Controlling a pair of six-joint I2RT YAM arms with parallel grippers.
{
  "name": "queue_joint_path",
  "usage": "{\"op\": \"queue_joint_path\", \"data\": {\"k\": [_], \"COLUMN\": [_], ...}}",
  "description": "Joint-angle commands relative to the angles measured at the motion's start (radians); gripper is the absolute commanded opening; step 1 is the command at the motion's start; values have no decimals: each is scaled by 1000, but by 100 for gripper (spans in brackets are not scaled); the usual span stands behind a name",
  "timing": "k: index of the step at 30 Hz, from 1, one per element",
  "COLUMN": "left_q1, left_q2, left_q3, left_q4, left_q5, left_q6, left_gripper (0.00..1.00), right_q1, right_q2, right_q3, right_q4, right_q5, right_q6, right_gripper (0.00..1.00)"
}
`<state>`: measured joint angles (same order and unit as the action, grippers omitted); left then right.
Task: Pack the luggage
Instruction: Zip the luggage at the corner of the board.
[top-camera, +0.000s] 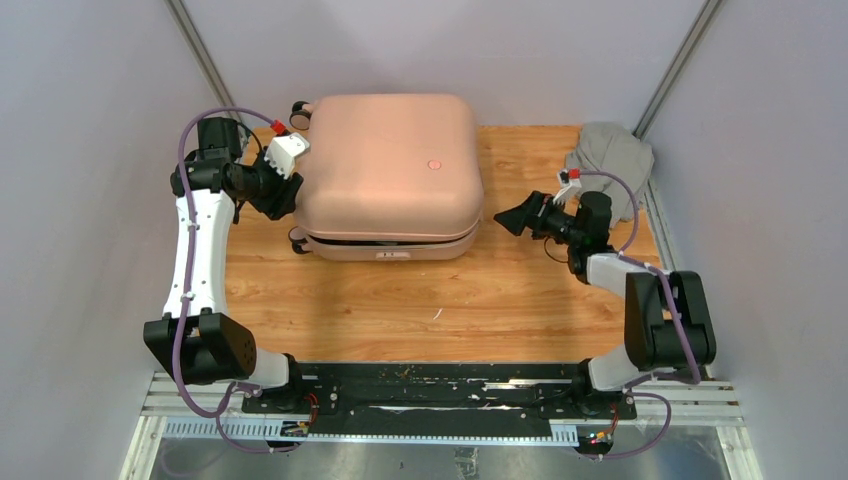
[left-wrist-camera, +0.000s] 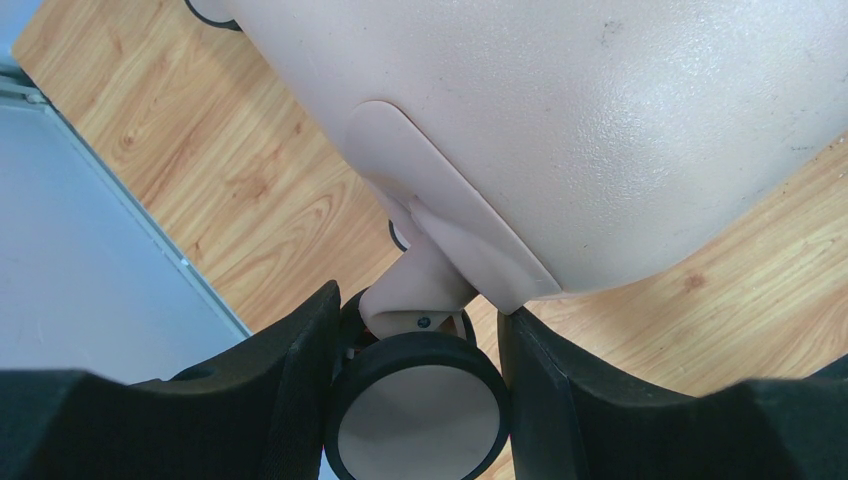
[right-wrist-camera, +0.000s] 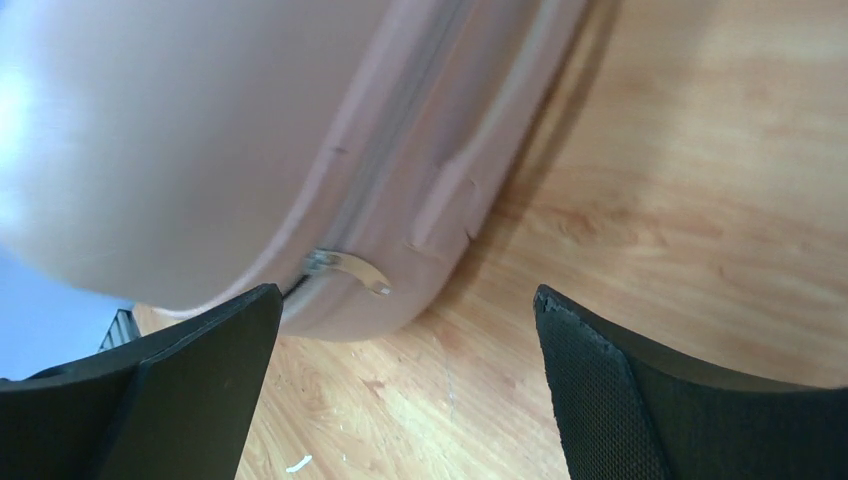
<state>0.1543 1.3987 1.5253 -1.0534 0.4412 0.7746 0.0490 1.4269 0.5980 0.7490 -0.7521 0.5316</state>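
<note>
1. The pink suitcase (top-camera: 385, 165) lies flat on the wooden tabletop (top-camera: 400, 310), toward the far left, with its lid down.
2. The left hand (left-wrist-camera: 420, 310) is at the suitcase's left side. Its two fingers are clamped on a black wheel (left-wrist-camera: 418, 420), one finger pressed against each side.
3. The right hand (top-camera: 512, 218) hovers just beside the right side of the suitcase. Its fingers stand wide apart with nothing between them.
4. In the right wrist view, the metal zipper pull (right-wrist-camera: 350, 268) sits at the rounded corner, close to the left finger but not gripped.
5. A thin dark line runs along the front seam in the top view, so the lid looks lowered but probably not sealed all round. I cannot tell how far the zipper is drawn.
6. A grey cloth (top-camera: 610, 155) lies bunched at the far right corner, well apart from the suitcase and outside it.
7. My reading is that the work is at the closing stage: the left hand steadies the case, and the zipper likely has to be run round. What is packed inside cannot be seen.
</note>
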Motion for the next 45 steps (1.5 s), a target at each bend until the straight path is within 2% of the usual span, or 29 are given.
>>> {"op": "queue_joint_path", "data": {"k": [1, 3, 7, 9, 18, 21, 25, 29, 32, 37, 45], "left_q1": [-9, -10, -9, -10, -10, -10, -10, -11, -10, -10, -10], "left_q2": [-10, -12, -11, -10, -14, -14, -10, -9, -6, -7, -9], "left_q3": [60, 56, 49, 49, 54, 54, 62, 61, 62, 71, 75], "left_q4": [92, 92, 92, 92, 92, 92, 92, 92, 93, 92, 92], "left_q5": [61, 65, 58, 55, 34, 23, 16, 9, 11, 14, 19], "left_q6": [-48, -51, -49, -50, -45, -40, -40, -34, -35, -39, -42], "left_gripper": [0, 0, 0, 0, 0, 0, 0, 0, 0, 0, 0], "right_q1": [-4, 6, 22, 28, 81, 104, 135, 144, 145, 144, 144], "right_q2": [101, 148, 247, 297, 495, 499, 490, 444, 430, 437, 416], "right_q3": [87, 112, 105, 126, 227, 231, 214, 123, 88, 35, -11], "right_q4": [-166, -138, 134, 199, 465, 483, 475, 565, 589, 764, 771], "right_q5": [21, -54, -195, -223, -334, -344, -357, -343, -339, -350, -355], "right_q6": [17, 12, 116, 149, 324, 336, 345, 389, 417, 562, 561], "right_gripper": [100, 100, 100, 98, 84, 81, 69, 67, 61, 56, 46]}}
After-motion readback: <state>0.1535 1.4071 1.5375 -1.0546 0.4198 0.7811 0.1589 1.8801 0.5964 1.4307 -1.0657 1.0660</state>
